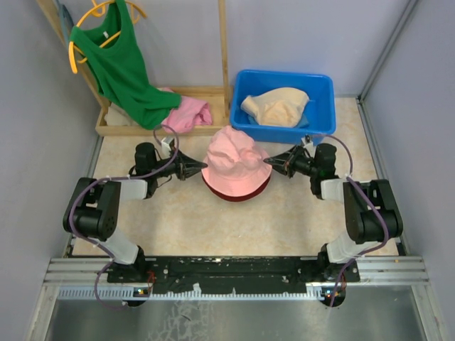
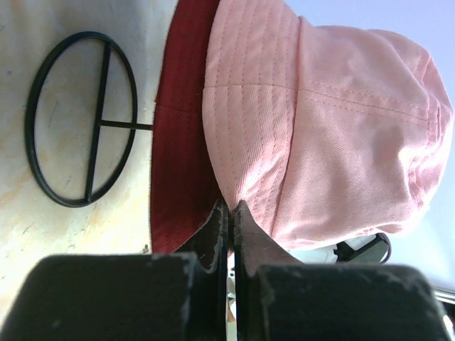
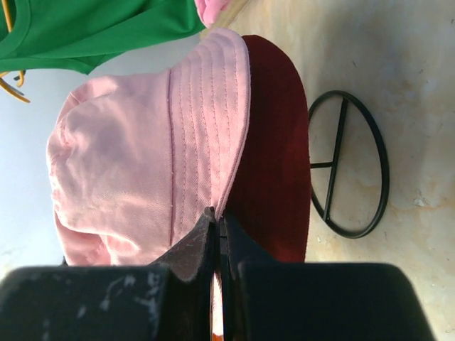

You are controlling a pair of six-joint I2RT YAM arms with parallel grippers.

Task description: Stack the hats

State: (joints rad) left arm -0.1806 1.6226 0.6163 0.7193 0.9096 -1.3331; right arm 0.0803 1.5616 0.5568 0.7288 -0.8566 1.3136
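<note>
The pink hat (image 1: 234, 160) lies over the dark red hat (image 1: 238, 193) at the table's middle; only the red brim shows. My left gripper (image 1: 201, 169) is shut on the pink hat's left brim edge (image 2: 229, 192). My right gripper (image 1: 269, 163) is shut on its right brim edge (image 3: 220, 202). The red hat shows under the pink brim in the left wrist view (image 2: 181, 142) and in the right wrist view (image 3: 274, 142). The beige hat (image 1: 276, 106) lies in the blue bin (image 1: 323, 96) at the back right. The blue hat is partly in view under the beige hat.
A green sleeveless shirt (image 1: 117, 60) hangs on a yellow hanger from a wooden rack (image 1: 224, 42) at the back left. A bright pink cloth (image 1: 188, 114) lies on the rack's base. A black wire ring (image 2: 79, 117) lies on the table under the stack.
</note>
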